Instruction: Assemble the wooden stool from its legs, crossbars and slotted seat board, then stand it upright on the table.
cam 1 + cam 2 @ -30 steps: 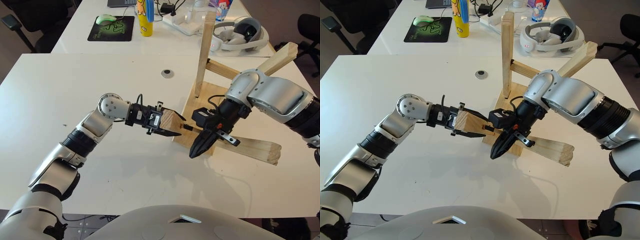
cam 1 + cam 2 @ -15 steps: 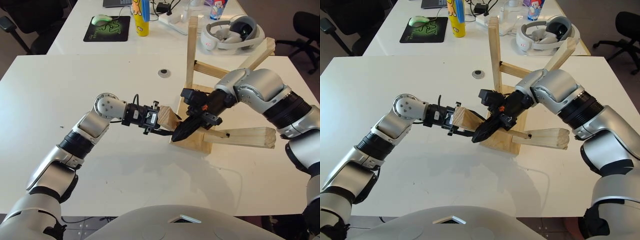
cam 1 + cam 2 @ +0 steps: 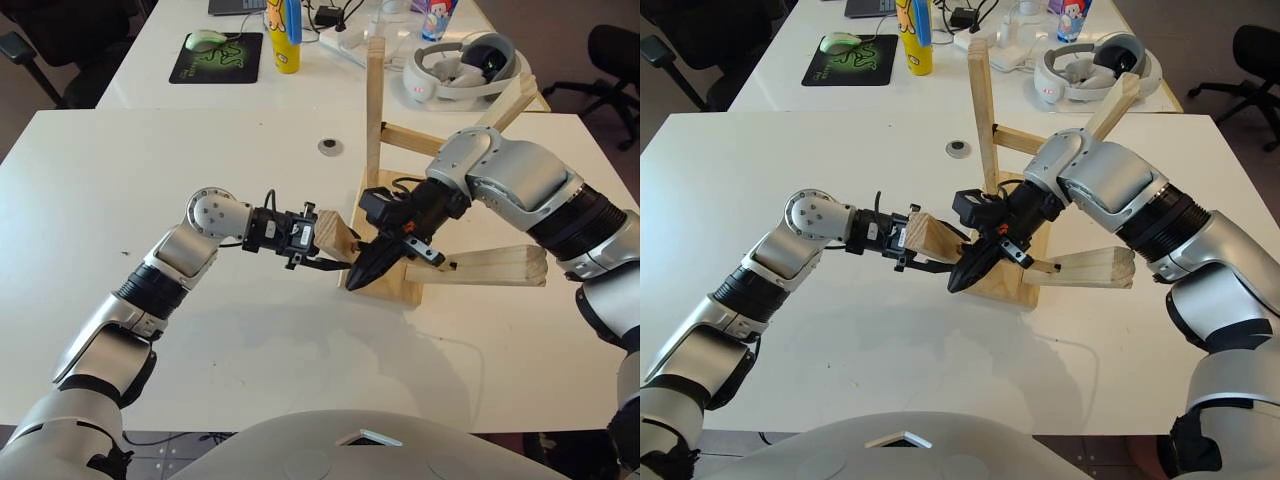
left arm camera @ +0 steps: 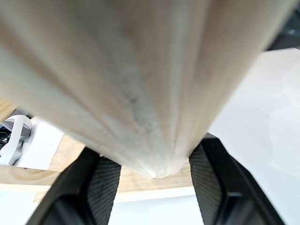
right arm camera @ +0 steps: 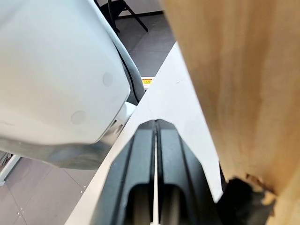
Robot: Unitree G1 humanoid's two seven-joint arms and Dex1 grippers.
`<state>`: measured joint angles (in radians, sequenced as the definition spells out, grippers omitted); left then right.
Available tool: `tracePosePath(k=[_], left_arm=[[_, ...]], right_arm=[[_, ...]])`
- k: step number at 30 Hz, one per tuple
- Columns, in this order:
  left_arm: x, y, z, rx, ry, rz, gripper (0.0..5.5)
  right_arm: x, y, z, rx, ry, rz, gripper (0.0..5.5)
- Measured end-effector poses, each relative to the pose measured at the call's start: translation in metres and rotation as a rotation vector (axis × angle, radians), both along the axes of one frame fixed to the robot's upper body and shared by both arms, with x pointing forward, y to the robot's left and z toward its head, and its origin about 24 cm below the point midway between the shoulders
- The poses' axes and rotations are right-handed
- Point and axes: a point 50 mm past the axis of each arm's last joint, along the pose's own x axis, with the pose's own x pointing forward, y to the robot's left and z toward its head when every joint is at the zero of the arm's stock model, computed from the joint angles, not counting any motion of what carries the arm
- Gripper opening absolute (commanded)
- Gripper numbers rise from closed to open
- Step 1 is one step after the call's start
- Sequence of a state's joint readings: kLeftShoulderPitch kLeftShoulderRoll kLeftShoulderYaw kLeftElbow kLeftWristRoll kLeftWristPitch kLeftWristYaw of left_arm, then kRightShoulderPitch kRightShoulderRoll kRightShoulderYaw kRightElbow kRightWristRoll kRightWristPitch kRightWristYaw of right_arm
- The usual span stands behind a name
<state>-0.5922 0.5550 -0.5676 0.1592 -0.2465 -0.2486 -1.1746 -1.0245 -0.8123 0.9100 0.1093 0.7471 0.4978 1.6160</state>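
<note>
**Closing in on the held leg**

Brought the right gripper (image 3: pixel 365 274) in over the last second, from the near edge of the seat board (image 3: pixel 398 285) toward its left corner, tips now just beside the left gripper (image 3: pixel 340 255). Holds its fingers (image 5: pixel 143 187) pressed together, only a hairline between them, with nothing in the grip; cannot tell whether the tips touch the board. Has the left gripper clamped on the held leg (image 3: pixel 332 232), a pad (image 4: pixel 107 185) on each side of the wood, at the board's left edge; cannot tell whether that leg sits in a slot.

Finds the seat board lying on the white table (image 3: pixel 200 160), right of centre. Counts three more legs on it: upright leg (image 3: pixel 374 110) at the far left corner, slanted leg (image 3: pixel 510 98) leaning far and right, near right leg (image 3: pixel 495 266) standing up from the board, splayed to the right. Sees a crossbar (image 3: pixel 412 140) joining the upright and slanted legs.

Notes on the far table (image 3: pixel 150 70) a headset (image 3: pixel 460 65), a yellow bottle (image 3: pixel 288 35) and a mouse pad (image 3: pixel 212 58).
</note>
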Motion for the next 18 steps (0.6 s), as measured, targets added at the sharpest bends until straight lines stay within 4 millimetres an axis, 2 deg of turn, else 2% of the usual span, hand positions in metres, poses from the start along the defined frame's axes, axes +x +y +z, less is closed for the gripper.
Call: tracePosePath(k=[13, 18], left_arm=[[0.0029, 0.0029, -0.0027, -0.013, 0.026, 0.021, 2.05], [0.0027, 0.0032, -0.0022, -0.017, 0.016, 0.016, 2.05]], right_arm=[[0.0046, 0.002, -0.0024, 0.032, -0.062, 0.028, 0.0], [0.0078, 0.0001, 0.001, 0.049, 0.021, -0.038, 0.0]])
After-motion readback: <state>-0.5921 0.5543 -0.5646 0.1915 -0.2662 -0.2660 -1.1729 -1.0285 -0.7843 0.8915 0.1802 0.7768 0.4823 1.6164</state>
